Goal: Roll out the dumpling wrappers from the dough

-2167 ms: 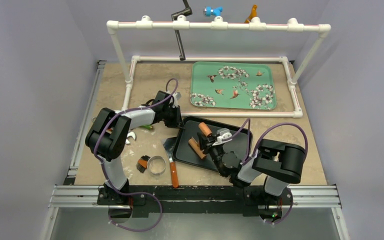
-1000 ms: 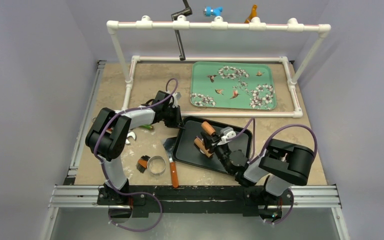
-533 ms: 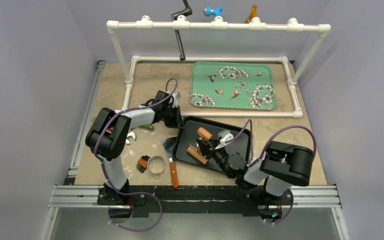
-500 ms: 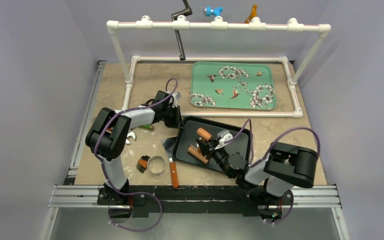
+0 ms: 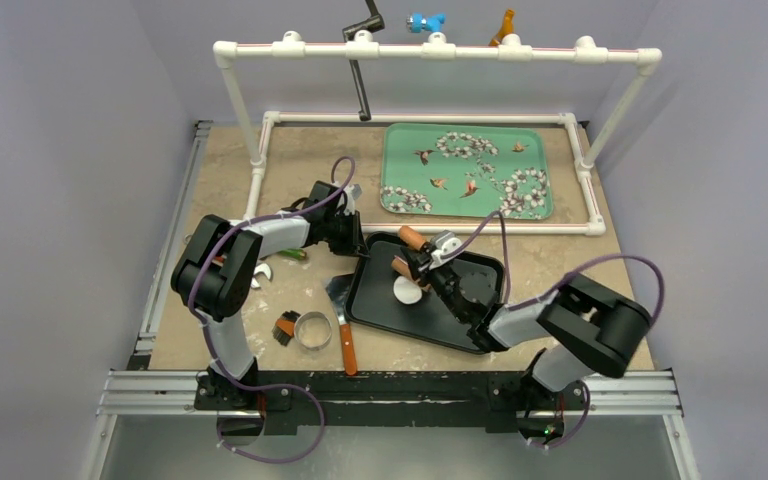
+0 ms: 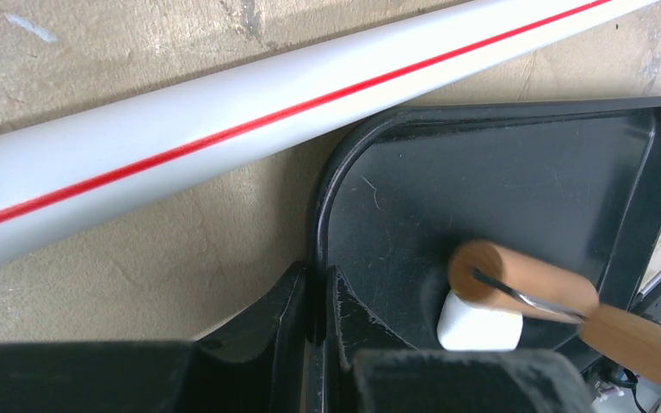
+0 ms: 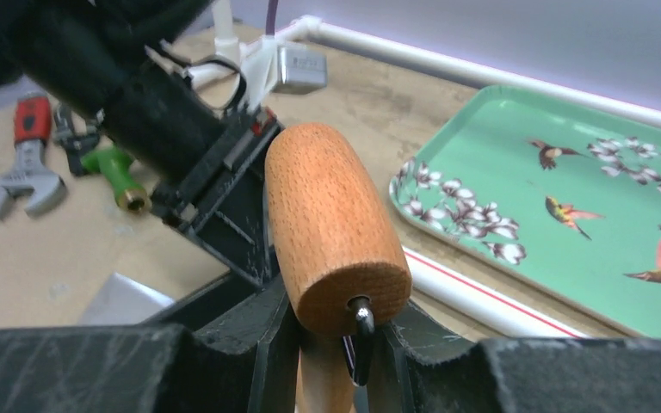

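— Nearest the arm bases, what?

— On the bench (image 5: 300, 160), a metal ring cutter (image 5: 312, 330). Just beside it on the left, a small black-and-orange tool (image 5: 284, 326). On the right, a scraper (image 5: 344, 335) with a brown handle, blade toward the black tray (image 5: 385, 318).

— And the dumpling wrapper (image 5: 408, 291)?

— Flat on that tray, in its left half: white and round. From the left wrist, only a white patch low on the tray floor.

— Right pincer (image 5: 418, 263)?

— Reaching in over the tray, fingers (image 7: 267, 344) closed partway and clamped on the handle of a wooden rolling pin (image 7: 331, 232). One wooden end raised above the fingers, another down at the wrapper's far edge. Touching it or just above, cannot tell.

— Left pincer (image 6: 318, 297)?

— Pinched shut on the rim at the tray's far-left corner, one finger inside the rim, one outside.

— Farther back?

— On the near side of that arm's forearm, a wrench (image 7: 17, 185) with a red handle and a green-handled tool (image 7: 119, 172), both lying on the bench. Behind the black tray, a white pipe frame (image 5: 430, 229) with a red stripe. Inside it, a teal tray (image 5: 396, 172) printed with white flowers and birds. Along the high rail at the very back, a black crank, something blue and something orange.
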Tool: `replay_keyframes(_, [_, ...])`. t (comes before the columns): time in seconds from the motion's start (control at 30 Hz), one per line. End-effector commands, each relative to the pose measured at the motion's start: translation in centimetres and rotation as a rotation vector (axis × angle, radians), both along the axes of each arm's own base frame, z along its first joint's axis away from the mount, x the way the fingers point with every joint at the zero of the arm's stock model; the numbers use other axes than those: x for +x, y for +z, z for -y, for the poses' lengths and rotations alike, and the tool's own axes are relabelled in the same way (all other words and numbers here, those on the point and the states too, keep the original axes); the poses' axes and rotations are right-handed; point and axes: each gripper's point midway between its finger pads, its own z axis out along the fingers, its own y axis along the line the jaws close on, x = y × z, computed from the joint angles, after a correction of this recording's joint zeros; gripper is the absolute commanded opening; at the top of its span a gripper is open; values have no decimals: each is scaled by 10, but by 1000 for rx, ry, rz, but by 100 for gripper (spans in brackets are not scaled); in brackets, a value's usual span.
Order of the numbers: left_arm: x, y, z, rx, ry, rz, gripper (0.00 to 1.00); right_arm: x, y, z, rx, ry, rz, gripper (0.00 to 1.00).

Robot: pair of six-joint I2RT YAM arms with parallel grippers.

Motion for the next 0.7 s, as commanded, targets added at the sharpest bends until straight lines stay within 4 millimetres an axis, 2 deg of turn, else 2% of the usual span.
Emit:
replay_keyframes(0.0, [-17,-46,-39,172,65,-117,0,2,17,-19,67,84,101,0])
replay_keyframes(0.13, [-17,-46,-38,171,64,-117,0,0,-3,-17,43,82,57,0])
replay_keyframes(0.23, [-17,-46,-38,173,65,-120,0,1,-27,-2,5,26,8,0])
replay_keyframes(0.3, [-17,-46,-38,172,64,-118,0,0,-27,10,19,-19,17,0])
replay_keyframes(0.37, [-17,-47,-38,173,66,-123,0,1,-15,11,11,-24,52,0])
replay_keyframes(0.43, [-18,-49,-38,174,66,-133,0,6,-1,1,-25,-7,70,0])
replay_keyframes(0.53, [-18,-49,-39,177,65,-131,0,8,37,-7,-6,16,152,0])
replay_keyframes(0.6, [-17,-48,-38,176,65,-128,0,4,56,-12,17,46,183,0])
replay_keyframes(0.67, [-17,-48,-38,174,64,-127,0,-2,61,-19,35,96,174,0])
